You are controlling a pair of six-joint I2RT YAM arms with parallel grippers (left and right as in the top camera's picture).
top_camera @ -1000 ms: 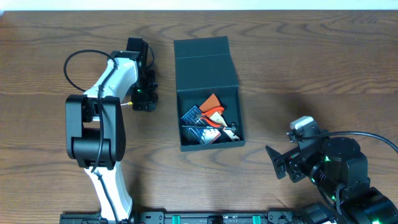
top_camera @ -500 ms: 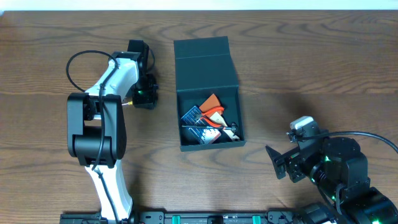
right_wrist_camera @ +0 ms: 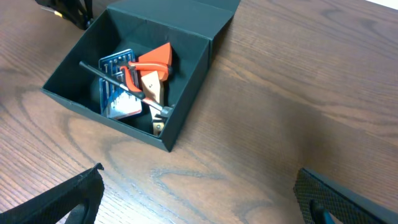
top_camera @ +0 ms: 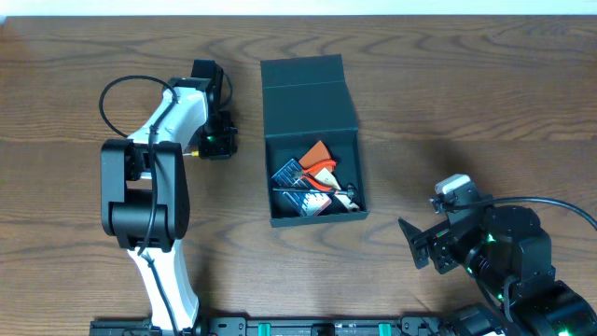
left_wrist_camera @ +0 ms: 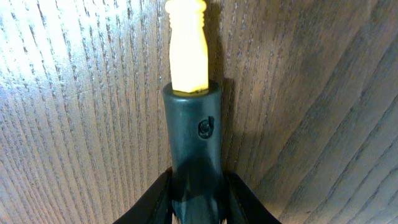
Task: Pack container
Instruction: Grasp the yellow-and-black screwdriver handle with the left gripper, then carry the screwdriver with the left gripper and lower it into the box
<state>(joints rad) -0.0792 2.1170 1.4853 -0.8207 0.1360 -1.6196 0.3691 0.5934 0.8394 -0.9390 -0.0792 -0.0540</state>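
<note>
Item: container (top_camera: 308, 101), a dark, matte, square box with a hinged flap lid. It sits mid-table (top_camera: 466, 93) between the two arms, its open mouth on the side nearer the robot and the lid folded back flat behind it. Contents on view: a blue card of small parts (right_wrist_camera: 118, 87), an orange-handled tool (right_wrist_camera: 152, 59) and a thin dark shaft lying across them, all loose and partly overlapping. Handling, as judged: the board looks light and only moderately stiff, so the walls would likely bow under a hard pinch. The matte face should give fair friction, and nothing suggests it is fragile, though the corners could crush. The best hold is probably the free edge of the lid for swinging it over, or the top rim of a side wall for steadying; the loose contents would shift if the box is tilted. Left gripper (left_wrist_camera: 198, 200): beside the container's left wall, fingers pressed against both sides of a black-handled tool (left_wrist_camera: 193, 130) with a yellow end, which lies flat on the wood. That handle looks rigid, smooth and round, and could roll or twist if held near its end. Right gripper (top_camera: 416, 245): jaws spread wide, holding nothing, well apart from the container on its right.
</note>
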